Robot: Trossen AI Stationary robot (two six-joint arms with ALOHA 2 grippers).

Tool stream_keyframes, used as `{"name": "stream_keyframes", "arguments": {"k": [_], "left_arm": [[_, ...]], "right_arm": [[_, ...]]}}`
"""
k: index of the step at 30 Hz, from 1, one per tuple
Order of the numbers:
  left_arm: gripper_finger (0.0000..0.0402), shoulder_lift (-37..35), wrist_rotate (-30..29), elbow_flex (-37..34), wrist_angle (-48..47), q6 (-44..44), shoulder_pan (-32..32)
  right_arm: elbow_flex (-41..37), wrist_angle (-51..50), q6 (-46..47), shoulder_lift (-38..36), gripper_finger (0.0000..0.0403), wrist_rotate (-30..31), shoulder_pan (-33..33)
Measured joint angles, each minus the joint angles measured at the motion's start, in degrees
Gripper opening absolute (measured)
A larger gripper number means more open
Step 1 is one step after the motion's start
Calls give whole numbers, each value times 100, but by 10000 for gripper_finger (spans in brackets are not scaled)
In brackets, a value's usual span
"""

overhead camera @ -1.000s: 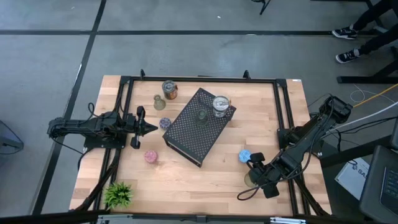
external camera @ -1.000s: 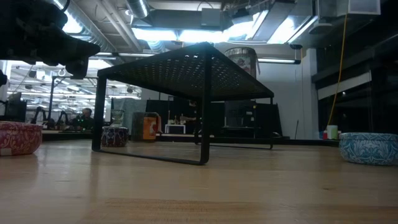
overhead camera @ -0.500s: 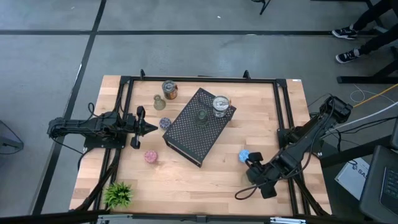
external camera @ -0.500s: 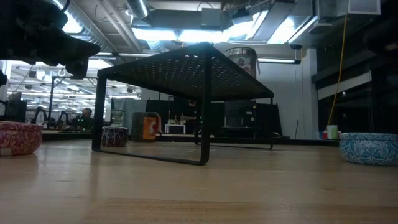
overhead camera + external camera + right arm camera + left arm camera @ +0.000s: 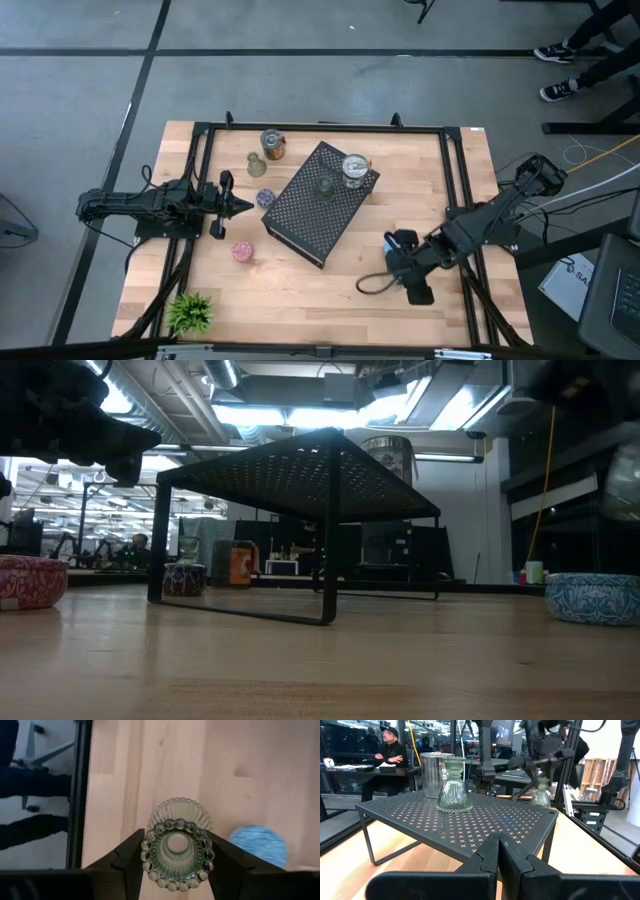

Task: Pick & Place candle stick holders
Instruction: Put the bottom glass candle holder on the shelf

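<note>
right gripper (image 5: 175, 851) pinching green glass holder (image 5: 177, 845) at table's 4 o'clock, lifted clear for carrying | rack (image 5: 320, 203) at centre likely target | left gripper (image 5: 243, 206) pressed together, 9 o'clock, waiting

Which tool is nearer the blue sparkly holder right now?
Right. The right tool, gripping a green glass holder, sits right beside the blue holder. The left tool waits shut across the black rack.

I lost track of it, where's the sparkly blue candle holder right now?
The blue holder sits on the table's right side, right beside the right gripper, which grips a green glass holder.
</note>
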Motion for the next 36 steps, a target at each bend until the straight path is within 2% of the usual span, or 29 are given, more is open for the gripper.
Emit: {"name": "stream_keyframes", "arguments": {"k": [9,19,24,30,36], "left_arm": [[2,0,0,-1,0,-1,0],[2,-2,0,0,0,-1,0],[2,-2,0,-2,0,0,0],[2,-2,0,0,0,0,0],[2,-1,0,-1,0,-1,-1]], "right_arm": [[1160,-1102,-92,223,172,-2,-991],[3048,-2347,-431,1222,172,-4,-2137],[3857,-2620,-431,1726,172,-1,-2650],[4400,-2636,-431,2220,172,11,-2986],[4473,-2593,-431,2453,171,13,-3133]]}}
